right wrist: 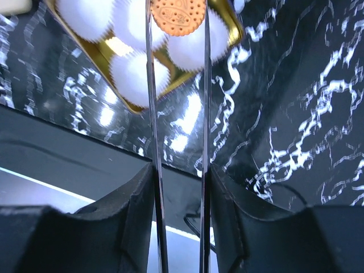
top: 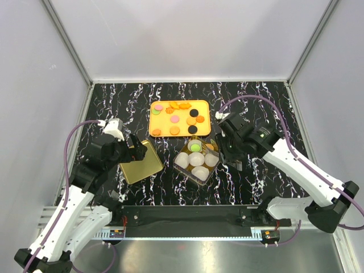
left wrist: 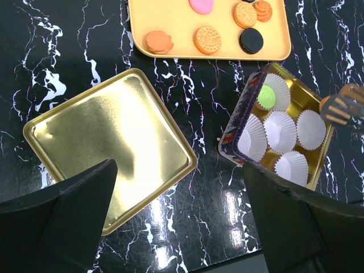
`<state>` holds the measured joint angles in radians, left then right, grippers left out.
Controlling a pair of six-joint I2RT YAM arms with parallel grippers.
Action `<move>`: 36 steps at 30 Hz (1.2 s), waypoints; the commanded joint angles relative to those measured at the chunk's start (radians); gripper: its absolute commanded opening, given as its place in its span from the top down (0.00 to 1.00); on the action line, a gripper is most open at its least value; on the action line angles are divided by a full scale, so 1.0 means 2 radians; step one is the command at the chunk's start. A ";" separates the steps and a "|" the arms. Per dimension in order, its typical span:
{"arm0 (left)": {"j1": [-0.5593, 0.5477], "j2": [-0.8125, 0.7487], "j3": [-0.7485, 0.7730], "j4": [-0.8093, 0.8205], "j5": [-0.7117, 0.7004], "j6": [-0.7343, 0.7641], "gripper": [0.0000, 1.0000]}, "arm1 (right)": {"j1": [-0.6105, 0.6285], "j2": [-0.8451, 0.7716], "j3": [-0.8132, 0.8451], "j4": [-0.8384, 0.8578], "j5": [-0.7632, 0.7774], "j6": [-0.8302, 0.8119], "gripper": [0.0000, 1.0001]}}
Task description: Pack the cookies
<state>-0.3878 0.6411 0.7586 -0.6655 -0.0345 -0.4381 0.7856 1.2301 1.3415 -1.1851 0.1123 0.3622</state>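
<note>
The right fingers (right wrist: 136, 205) are partly closed, pinching an orange cookie (right wrist: 178, 16) by its edges at their tips. It hangs over a paper cup (right wrist: 182, 54) at a corner of the tin (left wrist: 242, 111); whether it touches the cup yet I cannot tell. Best to centre it there, lower until it lies flat, then part the fingers only slightly, sparing the neighbouring cups. A green cookie (left wrist: 265, 96) sits in another cup, and the other cookies (top: 175, 119) lie on the tray (top: 159, 116). The left fingers (left wrist: 74, 216) are spread wide and empty above the lid (left wrist: 108, 142).
</note>
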 commanded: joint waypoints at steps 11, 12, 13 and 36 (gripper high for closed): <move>-0.003 -0.003 -0.002 0.006 -0.007 -0.001 0.01 | 0.004 -0.026 -0.066 0.033 -0.010 0.024 0.54; -0.004 -0.004 -0.001 0.006 -0.007 0.000 0.01 | 0.004 -0.025 -0.068 0.034 -0.010 0.024 0.54; -0.004 -0.002 -0.001 0.006 -0.007 0.000 0.01 | 0.004 -0.027 -0.069 0.036 -0.009 0.024 0.54; -0.006 -0.003 -0.002 0.007 -0.005 0.000 0.01 | 0.004 -0.024 -0.060 0.026 0.000 0.018 0.44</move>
<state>-0.3923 0.6411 0.7586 -0.6655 -0.0349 -0.4381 0.7856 1.1961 1.1816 -1.1450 0.1074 0.4004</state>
